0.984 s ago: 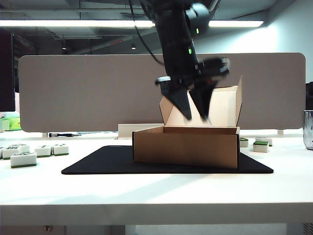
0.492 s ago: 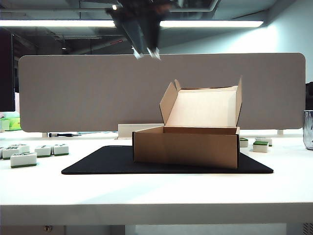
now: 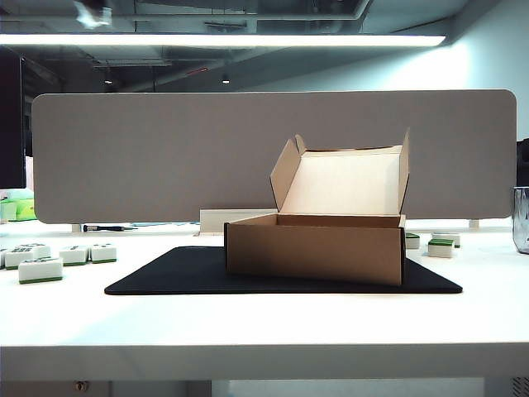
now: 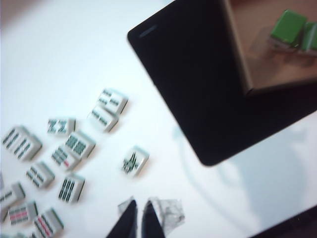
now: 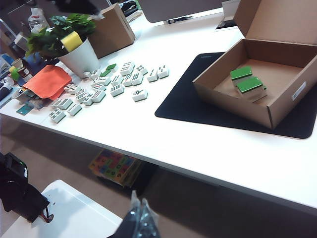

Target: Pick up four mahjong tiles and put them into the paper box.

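left wrist view: the left gripper (image 4: 138,218) is seen with its fingers pressed together and nothing between them, high above the white table (image 4: 59,59) near a loose group of face-up tiles (image 4: 74,146). the black mat (image 4: 198,89) lies beside them, and on it a corner of the paper box (image 4: 237,59) is seen, with green-backed mahjong tiles (image 4: 289,25) inside. in the right wrist view, the right gripper (image 5: 138,220) is held out past the table edge, its fingers closed and empty. the open box is shown there with green-backed tiles on its floor.
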